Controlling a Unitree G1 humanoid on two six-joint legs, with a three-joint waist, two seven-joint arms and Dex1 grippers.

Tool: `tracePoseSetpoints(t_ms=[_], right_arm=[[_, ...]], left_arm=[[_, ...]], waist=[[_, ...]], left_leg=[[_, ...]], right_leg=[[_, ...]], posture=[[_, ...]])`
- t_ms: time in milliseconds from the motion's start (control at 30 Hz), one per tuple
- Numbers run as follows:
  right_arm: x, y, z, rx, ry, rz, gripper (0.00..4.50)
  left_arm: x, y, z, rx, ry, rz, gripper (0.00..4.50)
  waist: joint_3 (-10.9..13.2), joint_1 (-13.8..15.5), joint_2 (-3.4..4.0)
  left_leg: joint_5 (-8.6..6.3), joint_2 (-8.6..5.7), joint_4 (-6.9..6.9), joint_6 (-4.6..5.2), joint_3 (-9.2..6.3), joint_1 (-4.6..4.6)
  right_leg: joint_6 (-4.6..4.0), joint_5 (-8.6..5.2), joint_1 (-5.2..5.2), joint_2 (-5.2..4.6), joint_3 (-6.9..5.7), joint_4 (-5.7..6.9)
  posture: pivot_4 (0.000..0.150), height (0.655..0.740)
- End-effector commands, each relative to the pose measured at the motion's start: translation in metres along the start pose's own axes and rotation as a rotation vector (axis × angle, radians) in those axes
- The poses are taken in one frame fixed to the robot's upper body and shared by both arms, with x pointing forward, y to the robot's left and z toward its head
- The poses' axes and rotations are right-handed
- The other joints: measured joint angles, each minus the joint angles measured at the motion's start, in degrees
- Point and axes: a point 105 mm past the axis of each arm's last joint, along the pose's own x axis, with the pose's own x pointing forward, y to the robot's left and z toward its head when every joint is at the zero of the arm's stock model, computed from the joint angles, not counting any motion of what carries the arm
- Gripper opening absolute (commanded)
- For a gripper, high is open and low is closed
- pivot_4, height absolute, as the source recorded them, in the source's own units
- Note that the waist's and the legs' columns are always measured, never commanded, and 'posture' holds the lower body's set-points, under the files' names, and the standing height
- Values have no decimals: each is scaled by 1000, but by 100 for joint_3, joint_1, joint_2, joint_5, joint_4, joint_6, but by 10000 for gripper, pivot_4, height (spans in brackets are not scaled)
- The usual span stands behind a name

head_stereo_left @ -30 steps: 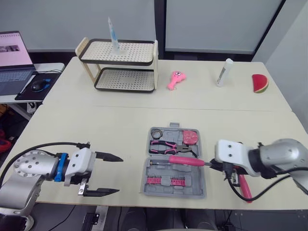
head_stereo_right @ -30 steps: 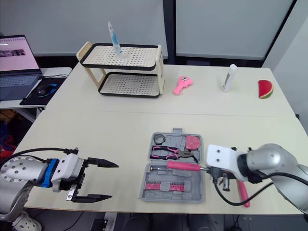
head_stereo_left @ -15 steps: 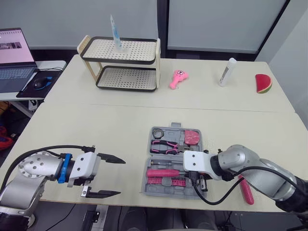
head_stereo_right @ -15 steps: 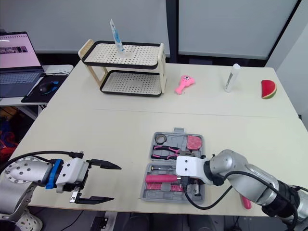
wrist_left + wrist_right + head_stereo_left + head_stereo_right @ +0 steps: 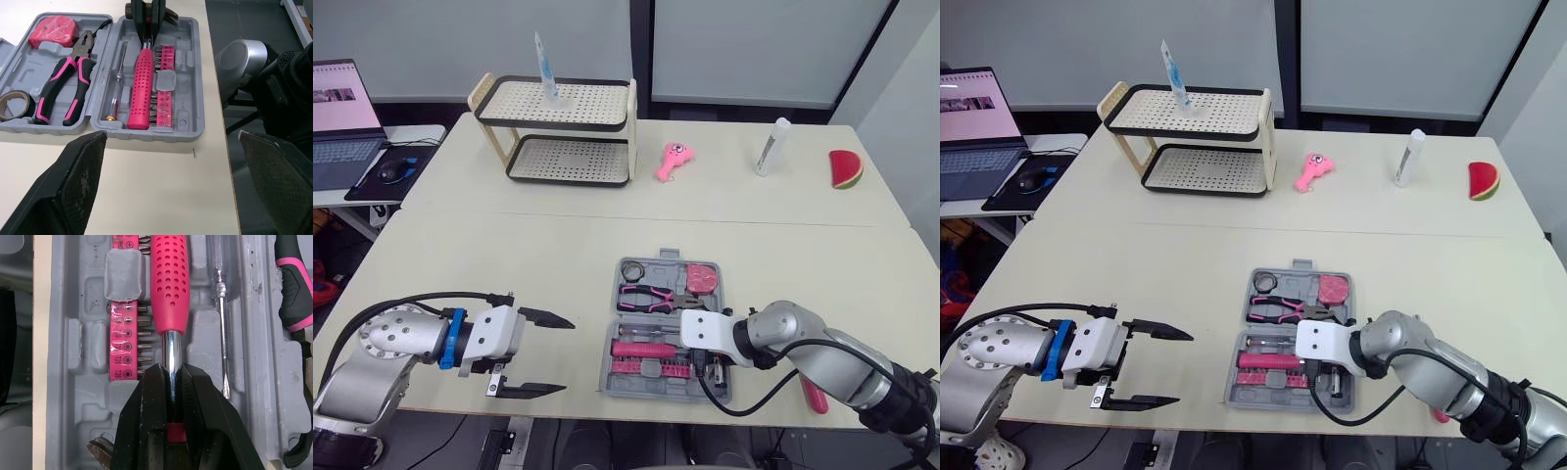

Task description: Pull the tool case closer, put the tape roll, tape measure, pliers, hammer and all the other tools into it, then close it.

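The right pincer (image 5: 169,377) grips the chrome shaft of the pink-handled hammer (image 5: 168,289), which lies in the open grey plastic tool case (image 5: 188,98) on the beige tabletop (image 5: 509,264). The left pincer (image 5: 566,354) is spread wide beside the case.

Silver arms (image 5: 393,341), white wrists (image 5: 497,336), black cables (image 5: 749,408), blue collar (image 5: 454,339), black-fingered left tool (image 5: 565,354)
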Motion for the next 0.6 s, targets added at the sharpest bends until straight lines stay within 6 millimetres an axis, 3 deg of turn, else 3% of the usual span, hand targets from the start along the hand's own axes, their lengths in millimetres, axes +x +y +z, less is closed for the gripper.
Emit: tracePoseSetpoints(t_ms=[33, 100, 200, 367, 600], right_arm=[[-3, 1, 8, -25, -29, 6, 1933], [-5, -2, 12, -29, -45, -6, 9034], [-14, -7, 22, -63, -85, -10, 14834], [-30, -8, 39, -133, -160, 2, 14834], [-22, -5, 31, -135, -181, 21, 1610]], left_arm=[[2, -1, 5, 20, -5, 0, 45000], [2, -1, 5, 21, -7, 2, 45000], [4, -1, 5, 20, -11, 4, 45000], [5, -1, 5, 18, -17, 8, 45000], [4, -1, 5, 16, -20, 17, 45000]], waist=[[0, -2, 0], [0, -4, 0], [0, -10, 0], [-1, -11, -2], [-3, -12, -5]], left_leg=[[0, 0, 0, 0, 0, 0], [0, 0, 0, 0, -1, 0], [0, 0, 0, 0, 0, 0], [0, 0, 1, 0, -2, 0], [0, 0, 3, 0, -1, 0]], right_leg=[[0, 0, 0, 0, 0, 1], [0, 0, -1, 0, -1, 1], [0, 0, -1, 0, 0, 2], [0, 0, -1, 0, -2, 5], [0, 0, 0, 0, -3, 7]], posture=[[1500, 7350], [1500, 7350], [1500, 7350], [1500, 7350], [1500, 7350]])
